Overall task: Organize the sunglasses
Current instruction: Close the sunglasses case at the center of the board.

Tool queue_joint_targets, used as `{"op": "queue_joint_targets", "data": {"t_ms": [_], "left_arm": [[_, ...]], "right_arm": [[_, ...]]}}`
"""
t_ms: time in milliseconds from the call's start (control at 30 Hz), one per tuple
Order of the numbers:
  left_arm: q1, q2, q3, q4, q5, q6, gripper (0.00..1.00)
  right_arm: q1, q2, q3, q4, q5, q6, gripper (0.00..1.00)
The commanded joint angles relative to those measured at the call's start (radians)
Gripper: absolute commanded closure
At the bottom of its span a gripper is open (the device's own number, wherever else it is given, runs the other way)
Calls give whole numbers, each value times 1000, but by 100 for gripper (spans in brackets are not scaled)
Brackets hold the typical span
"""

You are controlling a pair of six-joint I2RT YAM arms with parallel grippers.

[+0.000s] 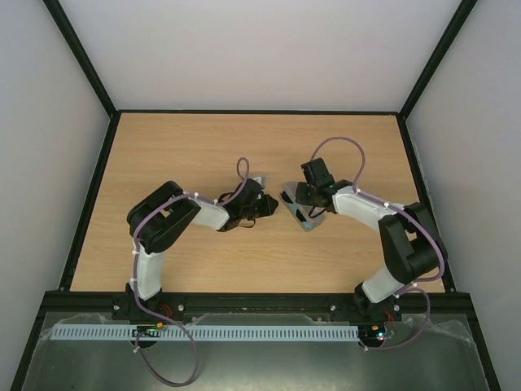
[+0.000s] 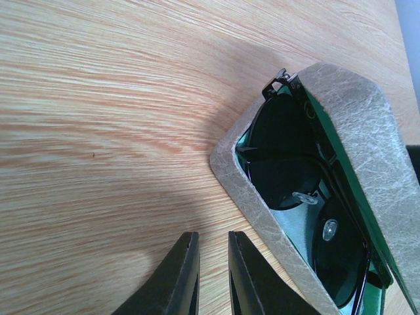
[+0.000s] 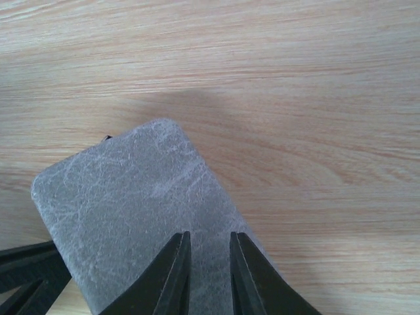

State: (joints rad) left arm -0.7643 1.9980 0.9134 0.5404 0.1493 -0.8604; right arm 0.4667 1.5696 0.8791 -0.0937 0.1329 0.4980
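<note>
In the overhead view both arms reach in toward the middle of the wooden desk (image 1: 203, 147), and the left gripper (image 1: 267, 208) and right gripper (image 1: 304, 198) almost meet there. The grey case (image 1: 303, 218) lies between them under the right gripper, with a strip of green lining showing. The sunglasses cannot be made out from this height. In the left wrist view the case (image 2: 262, 216) lies open on the desk (image 2: 98, 131) with its lid (image 2: 354, 125) raised at the right and its lining green. The sunglasses (image 2: 295, 170) lie folded inside, dark round lenses stacked along the case's length, clear nose pads showing, and one hinge poking out just past the far corner. The left gripper (image 2: 212, 275) sits just beside the case's near wall, apart from it. Its jaws are drawn nearly together with only a thin gap, and nothing is between them. In the right wrist view the grey outer face of the case (image 3: 131, 203) fills the lower left, tilted across the desk (image 3: 295, 98), and a tiny dark tip (image 3: 107, 138), too small to identify, peeks out at its upper edge. The right gripper (image 3: 210, 275) is over that grey surface. Its jaws are likewise nearly together, with grey showing through the slit, and I cannot tell whether they are pinching the case.
</note>
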Motion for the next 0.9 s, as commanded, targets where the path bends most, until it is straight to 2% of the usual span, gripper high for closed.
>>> {"op": "queue_joint_targets", "data": {"t_ms": [0,233,333,400,533,667,867], "left_arm": [[6,-3,-33,-26,7,-3,83],[9,-1,-41,-16,10,-6,83],[23,-4,-39,-17,14,-3,84],[44,-16,-40,-19,17,-2,84],[89,-45,-27,-29,25,4,83],[112,-53,6,-58,30,18,84],[117,-44,3,-38,56,10,83]], "right_arm": [[47,82,-21,-71,6,-2,81],[98,137,-7,-85,78,8,81],[99,87,-11,-101,80,19,77],[99,27,2,-134,80,17,69],[99,-129,22,-199,82,8,58],[124,-187,18,-246,86,-28,30],[237,-96,16,-265,113,-45,20]]}}
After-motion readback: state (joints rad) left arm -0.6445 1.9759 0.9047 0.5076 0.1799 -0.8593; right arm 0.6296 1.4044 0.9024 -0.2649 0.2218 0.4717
